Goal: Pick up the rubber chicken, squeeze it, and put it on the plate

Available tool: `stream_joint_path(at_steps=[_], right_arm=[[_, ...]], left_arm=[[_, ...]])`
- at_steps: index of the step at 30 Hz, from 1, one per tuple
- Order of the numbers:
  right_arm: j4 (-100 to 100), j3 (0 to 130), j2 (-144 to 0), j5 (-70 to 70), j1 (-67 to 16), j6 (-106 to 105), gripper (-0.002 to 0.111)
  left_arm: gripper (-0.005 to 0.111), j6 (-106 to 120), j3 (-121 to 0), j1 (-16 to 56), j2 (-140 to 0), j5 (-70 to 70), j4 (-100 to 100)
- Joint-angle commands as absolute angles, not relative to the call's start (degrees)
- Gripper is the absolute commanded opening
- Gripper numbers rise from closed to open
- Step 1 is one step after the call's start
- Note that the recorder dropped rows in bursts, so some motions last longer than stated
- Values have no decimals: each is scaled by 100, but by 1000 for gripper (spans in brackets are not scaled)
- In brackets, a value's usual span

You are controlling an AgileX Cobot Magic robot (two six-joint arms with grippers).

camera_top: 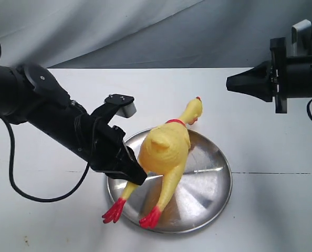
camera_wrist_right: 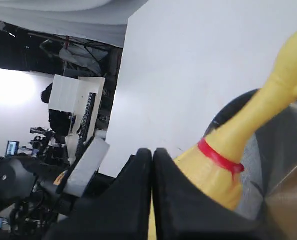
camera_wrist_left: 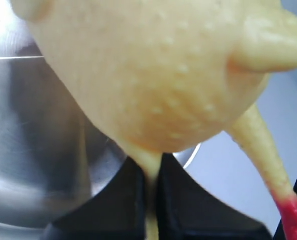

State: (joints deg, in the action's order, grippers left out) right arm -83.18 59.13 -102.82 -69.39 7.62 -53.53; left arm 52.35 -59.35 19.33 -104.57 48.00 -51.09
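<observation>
My left jaws pinch the rubber chicken by a leg, head toward one o'clock over the plate; right jaws closed, empty.

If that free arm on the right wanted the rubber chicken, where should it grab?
Probably the rubber chicken by its thin neck, from the right: it juts toward the right gripper, looks slim enough for jaws, and the left gripper pinches the tail end.

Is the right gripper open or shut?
Shut. The right gripper's black fingers touch with nothing between them.
</observation>
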Motion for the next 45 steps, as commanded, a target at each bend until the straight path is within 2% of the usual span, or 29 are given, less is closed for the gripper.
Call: stream_joint_path(at_steps=[1,6,14,17,30,42,45], right_arm=[[-8039,5941,-9630,-6831,790,-5952,0],[-6670,5941,-8542,-5093,486,-5837,0],[-5196,5941,-7296,-4206,-129,-4890,0],[-4520,5941,-7074,-4052,-299,-4336,0],[-4539,5915,-6978,-4126,-349,-4213,0],[-4539,5915,-6978,-4126,-349,-4213,0],[-4539,5915,-6978,-4126,-349,-4213,0]], left_arm=[[0,5026,-5922,1961,-10680,4580,-5166],[0,4807,-5932,1961,-10765,4232,-5166],[0,4097,-5947,1961,-10950,3760,-5166],[0,4043,-5953,1961,-11052,3747,-5166],[0,4054,-5953,2335,-11099,3738,-4992],[0,4028,-5958,2335,-11283,4078,-5002],[5,4028,-5958,2335,-11283,4267,-4921]])
